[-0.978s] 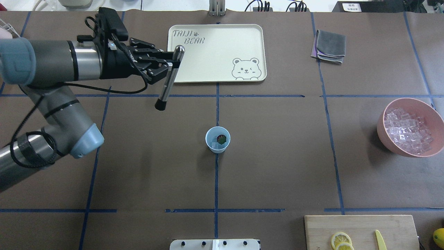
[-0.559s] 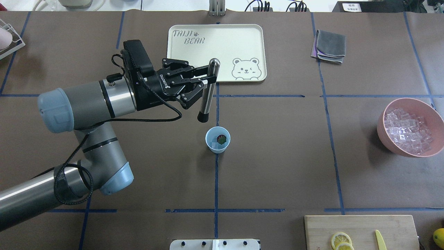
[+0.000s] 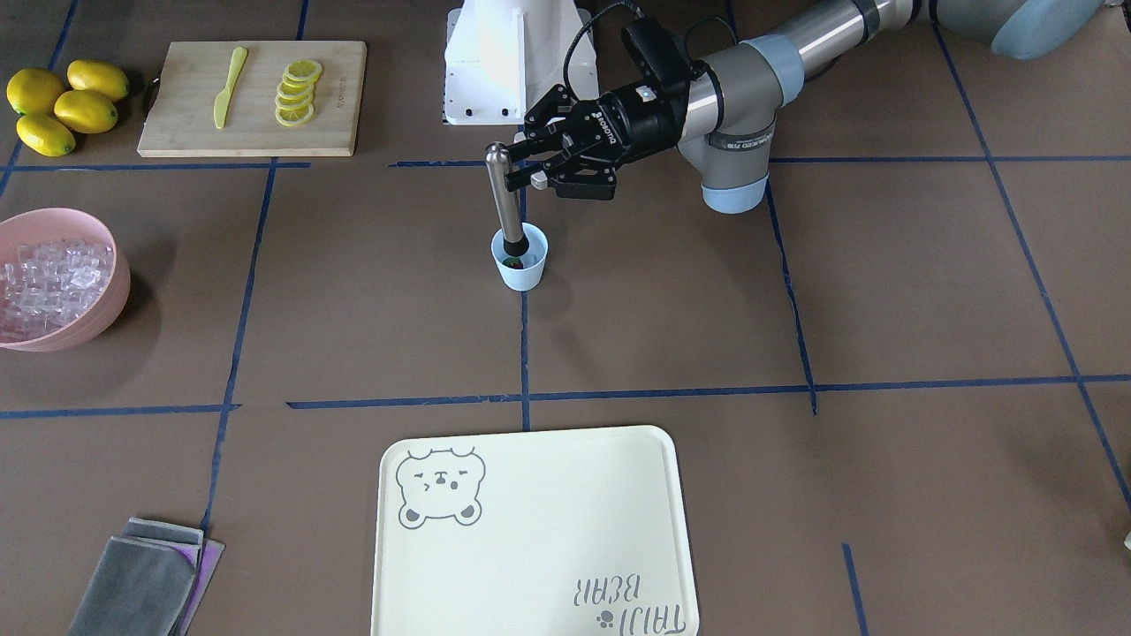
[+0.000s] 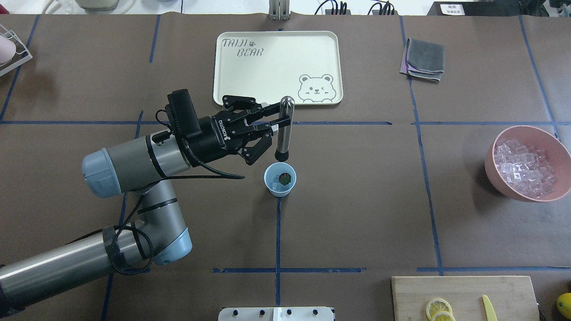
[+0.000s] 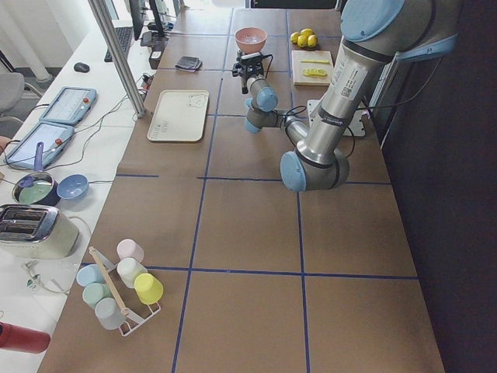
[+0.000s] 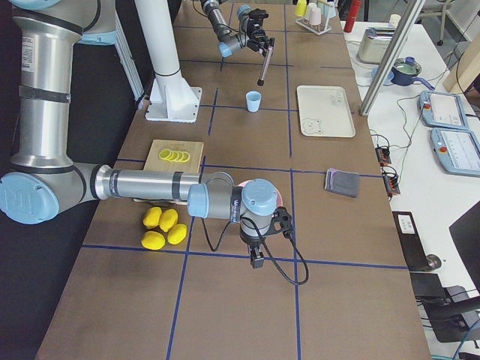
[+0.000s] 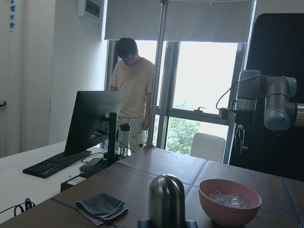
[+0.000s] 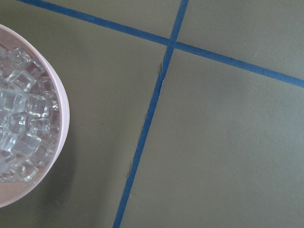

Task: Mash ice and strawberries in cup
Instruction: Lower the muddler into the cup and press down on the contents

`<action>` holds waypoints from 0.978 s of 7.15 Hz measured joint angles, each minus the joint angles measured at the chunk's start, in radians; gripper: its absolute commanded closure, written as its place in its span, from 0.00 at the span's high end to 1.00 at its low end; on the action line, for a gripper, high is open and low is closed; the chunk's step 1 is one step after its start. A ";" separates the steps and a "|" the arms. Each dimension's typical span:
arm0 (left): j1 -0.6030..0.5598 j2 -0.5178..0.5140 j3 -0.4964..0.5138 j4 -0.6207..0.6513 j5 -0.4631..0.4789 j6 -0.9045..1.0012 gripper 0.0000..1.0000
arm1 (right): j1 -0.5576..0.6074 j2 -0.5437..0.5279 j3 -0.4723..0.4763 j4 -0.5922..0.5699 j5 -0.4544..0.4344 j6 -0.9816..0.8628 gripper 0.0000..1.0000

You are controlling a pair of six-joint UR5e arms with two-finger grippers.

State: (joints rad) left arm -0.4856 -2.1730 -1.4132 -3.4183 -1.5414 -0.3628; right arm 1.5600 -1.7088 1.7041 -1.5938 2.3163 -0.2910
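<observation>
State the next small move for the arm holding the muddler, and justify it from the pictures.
Probably lower the muddler into the cup, centring its tip first. The left gripper holds it upright, black tip above the rim and near the mouth, not yet inside; the strawberry in the cup looks whole.

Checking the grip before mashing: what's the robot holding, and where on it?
The left gripper has its jaws shut on the metal muddler near its rounded top.
</observation>
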 measured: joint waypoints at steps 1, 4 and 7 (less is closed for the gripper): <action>0.017 -0.002 0.039 -0.062 0.010 0.031 0.00 | 0.000 0.000 0.000 0.000 0.000 0.001 0.99; 0.048 0.004 0.089 -0.132 0.017 0.057 0.00 | 0.000 0.000 0.000 0.000 0.000 0.000 0.99; 0.071 0.028 0.098 -0.140 0.018 0.067 0.00 | 0.000 0.000 -0.001 0.000 0.000 0.000 0.99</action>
State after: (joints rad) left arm -0.4145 -2.1454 -1.3151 -3.5580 -1.5233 -0.2956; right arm 1.5600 -1.7089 1.7029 -1.5938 2.3163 -0.2911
